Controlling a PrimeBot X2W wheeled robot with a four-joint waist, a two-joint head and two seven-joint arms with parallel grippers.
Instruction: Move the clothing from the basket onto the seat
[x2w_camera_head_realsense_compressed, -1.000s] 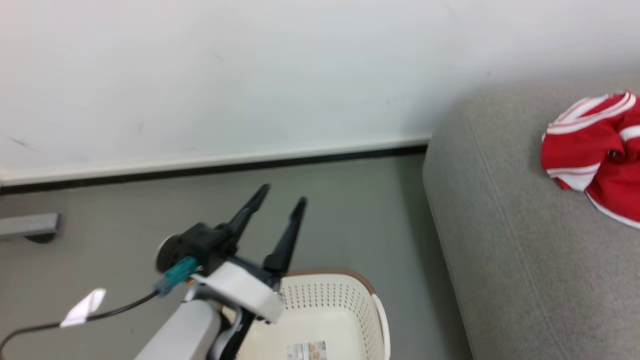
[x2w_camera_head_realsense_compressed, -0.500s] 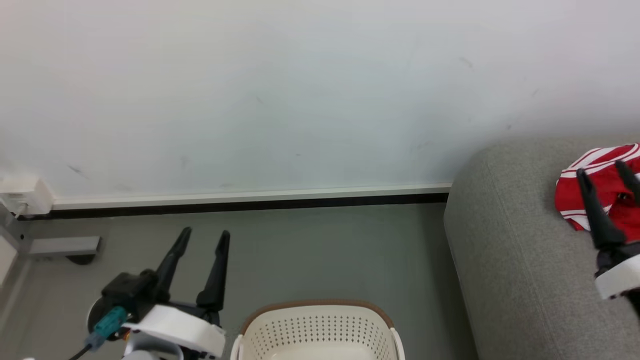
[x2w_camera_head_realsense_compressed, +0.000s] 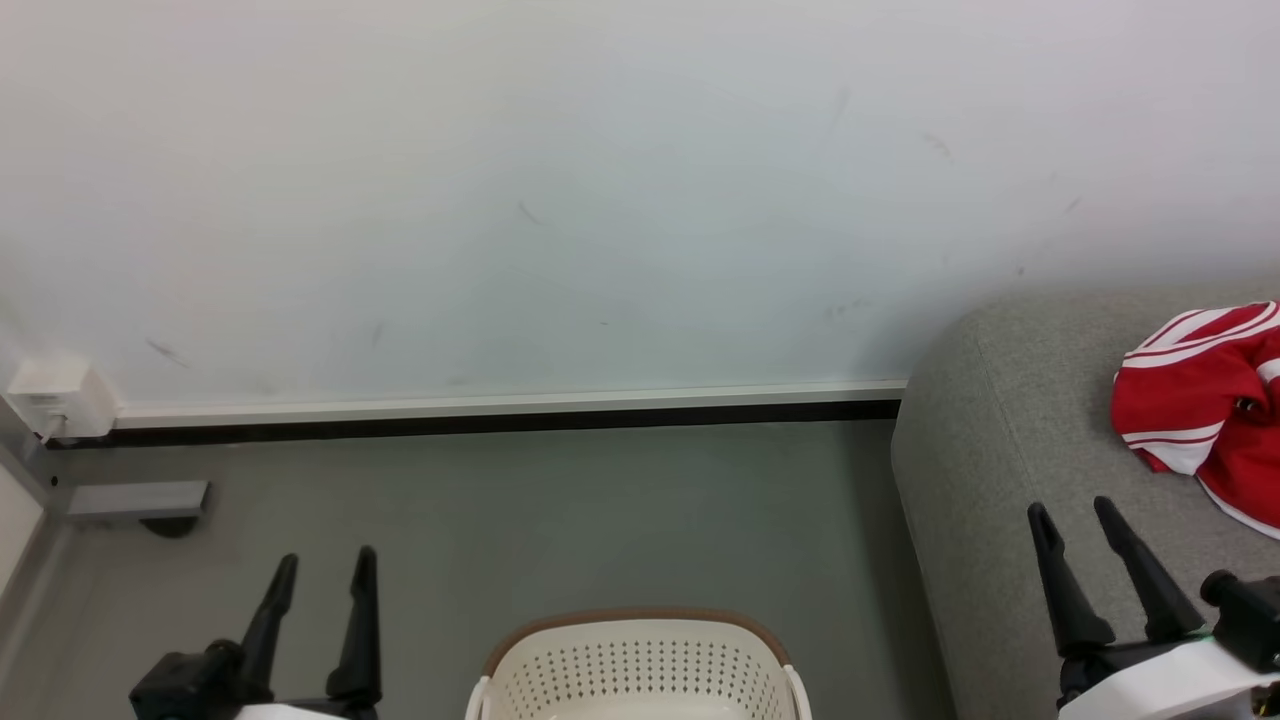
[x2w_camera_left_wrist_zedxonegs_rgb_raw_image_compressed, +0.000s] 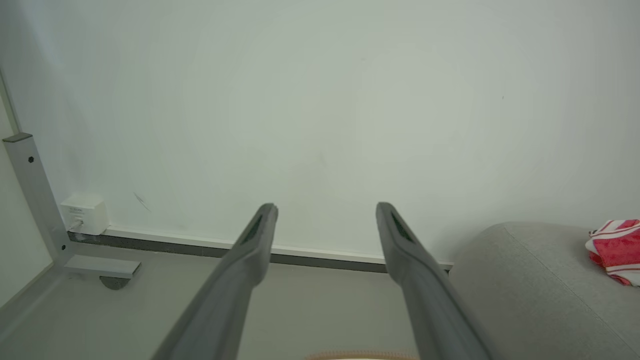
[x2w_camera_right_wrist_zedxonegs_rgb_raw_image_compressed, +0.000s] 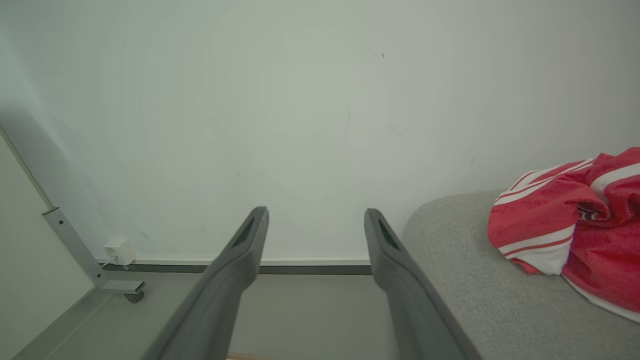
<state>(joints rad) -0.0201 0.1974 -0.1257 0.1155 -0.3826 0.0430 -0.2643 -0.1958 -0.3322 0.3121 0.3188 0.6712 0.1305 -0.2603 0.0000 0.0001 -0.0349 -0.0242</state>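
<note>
The clothing (x2w_camera_head_realsense_compressed: 1210, 400) lies crumpled on the seat (x2w_camera_head_realsense_compressed: 1000, 480), well apart from the basket (x2w_camera_head_realsense_compressed: 640, 680). The right claw (x2w_camera_head_realsense_compressed: 1069, 507), in front of the jersey half a second ago, is now drawn back, fingers parted, empty. The left claw (x2w_camera_head_realsense_compressed: 329, 556) has lowered, also parted and empty. Judgement: transfer appears complete.

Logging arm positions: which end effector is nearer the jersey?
The right end effector, beside the seat holding the jersey; the left end effector sits left of the basket.
</note>
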